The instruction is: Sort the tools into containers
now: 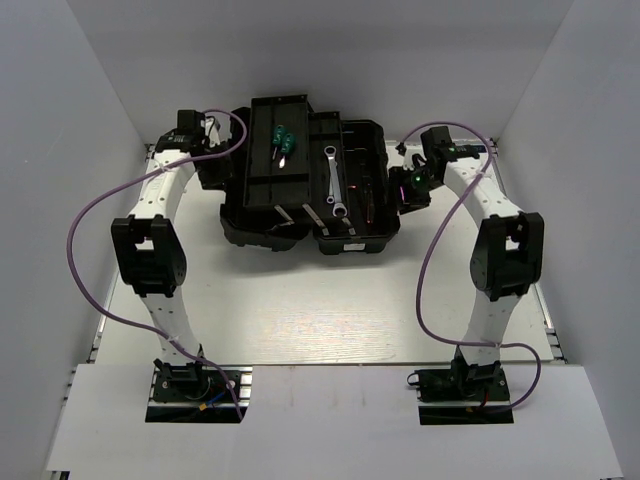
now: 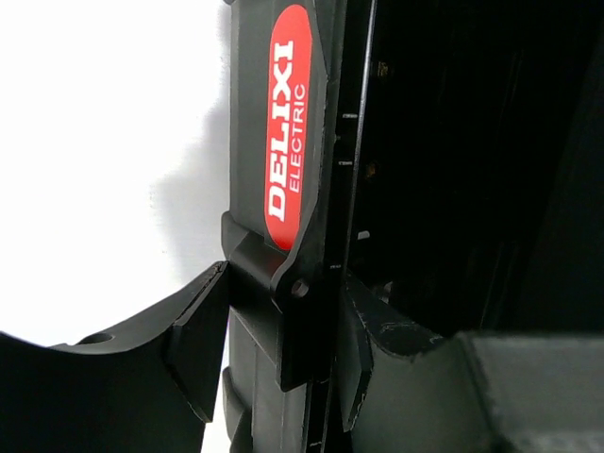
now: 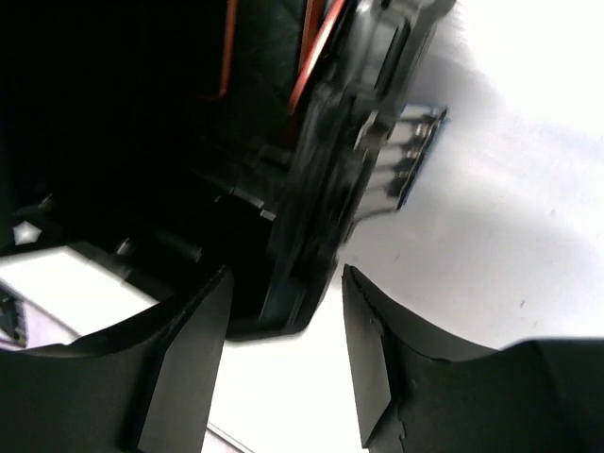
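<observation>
The black toolbox [image 1: 250,225] lies open at the back middle. Two green-handled screwdrivers [image 1: 281,140] lie in its left half. The larger wrench [image 1: 330,165], the small wrench [image 1: 341,206] and the thin reddish hex keys [image 1: 362,186] lie in its right half. My left gripper [image 1: 218,170] is at the left rim. In the left wrist view its jaws [image 2: 283,330] grip the lid edge beside the red handle label [image 2: 288,123]. My right gripper [image 1: 405,192] is open. It straddles the toolbox's right wall [image 3: 302,217] with a gap on the outer side [image 3: 288,349].
White walls enclose the table on the left, back and right. Purple cables [image 1: 85,220] loop out from both arms. A metal latch [image 3: 406,151] sticks out of the toolbox's right wall. Bare white table [image 1: 320,310] lies in front of the toolbox.
</observation>
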`<state>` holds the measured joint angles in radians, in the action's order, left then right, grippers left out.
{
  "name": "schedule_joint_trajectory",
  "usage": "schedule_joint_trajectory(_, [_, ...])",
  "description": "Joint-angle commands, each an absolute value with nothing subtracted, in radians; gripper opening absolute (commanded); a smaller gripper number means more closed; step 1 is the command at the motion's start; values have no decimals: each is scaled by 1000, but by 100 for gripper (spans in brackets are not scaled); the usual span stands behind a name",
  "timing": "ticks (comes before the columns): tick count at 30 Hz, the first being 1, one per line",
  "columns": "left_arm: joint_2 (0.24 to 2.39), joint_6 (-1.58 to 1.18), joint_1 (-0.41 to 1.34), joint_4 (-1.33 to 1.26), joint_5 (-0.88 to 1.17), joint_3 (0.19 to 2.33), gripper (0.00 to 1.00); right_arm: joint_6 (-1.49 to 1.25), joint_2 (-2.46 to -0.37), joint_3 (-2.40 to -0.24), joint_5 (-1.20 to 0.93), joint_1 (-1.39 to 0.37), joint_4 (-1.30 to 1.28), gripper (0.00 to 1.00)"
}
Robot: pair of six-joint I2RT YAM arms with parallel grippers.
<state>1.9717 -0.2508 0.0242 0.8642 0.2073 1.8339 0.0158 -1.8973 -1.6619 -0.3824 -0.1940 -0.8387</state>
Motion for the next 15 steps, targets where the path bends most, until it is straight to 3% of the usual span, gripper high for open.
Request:
schedule_joint_trajectory(1, [1848, -293, 84, 807, 314, 1956, 0, 40, -1977, -1721, -362, -196, -824, 56])
schedule_joint_trajectory(7, [1870, -311, 115, 854, 305, 2045, 0, 72, -2104, -1787, -362, -221, -802, 55])
schedule_joint_trajectory(8, [1881, -311, 126, 864, 296, 2075, 0, 77, -2115, -1789, -356, -225, -804, 50])
schedule_joint_trajectory(9, [1881, -311, 135, 864, 296, 2089, 0, 87, -2128, -1804, -371, -230, -805, 30])
schedule_joint_trajectory(11, [1881, -331, 144, 874, 296, 2140, 0, 87, -2132, -1809, -415, -229, -808, 2])
schedule_joint_trajectory(15, [1901, -374, 179, 874, 314, 2224, 0, 91, -2088, -1802, -534, -253, -818, 0])
